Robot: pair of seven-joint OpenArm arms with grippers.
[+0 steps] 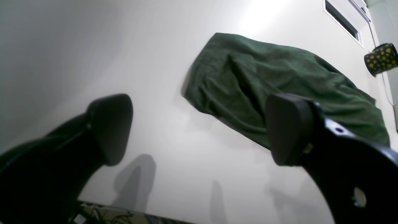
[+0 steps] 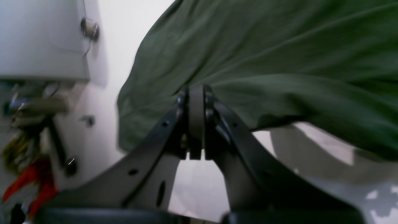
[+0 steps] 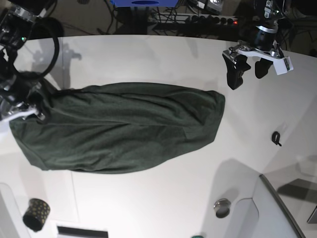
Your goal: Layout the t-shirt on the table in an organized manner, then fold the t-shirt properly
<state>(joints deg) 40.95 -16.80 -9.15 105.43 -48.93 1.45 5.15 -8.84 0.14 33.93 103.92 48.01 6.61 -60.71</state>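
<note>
The dark green t-shirt (image 3: pixel 124 129) lies stretched out long and wrinkled across the left and middle of the white table (image 3: pixel 148 59). At its left end my right gripper (image 3: pixel 33 112) is shut but empty above the fabric. The right wrist view shows those jaws (image 2: pixel 196 121) pressed together, with creases in the t-shirt (image 2: pixel 264 62) beyond them. My left gripper (image 3: pixel 245 69) hangs open above bare table, past the shirt's right end. In the left wrist view its two fingers stand wide apart (image 1: pixel 199 130), nothing between them, and the t-shirt (image 1: pixel 273 90) lies beyond.
A black cup with yellow dots (image 3: pixel 35 214) (image 1: pixel 381 59) stands at the table's near left. A small black clip (image 3: pixel 276 138) lies right of the shirt. A round metal fitting (image 3: pixel 222 207) and a grey panel (image 3: pixel 282 208) sit near right. Cables and a power strip (image 3: pixel 208 20) lie behind the far edge.
</note>
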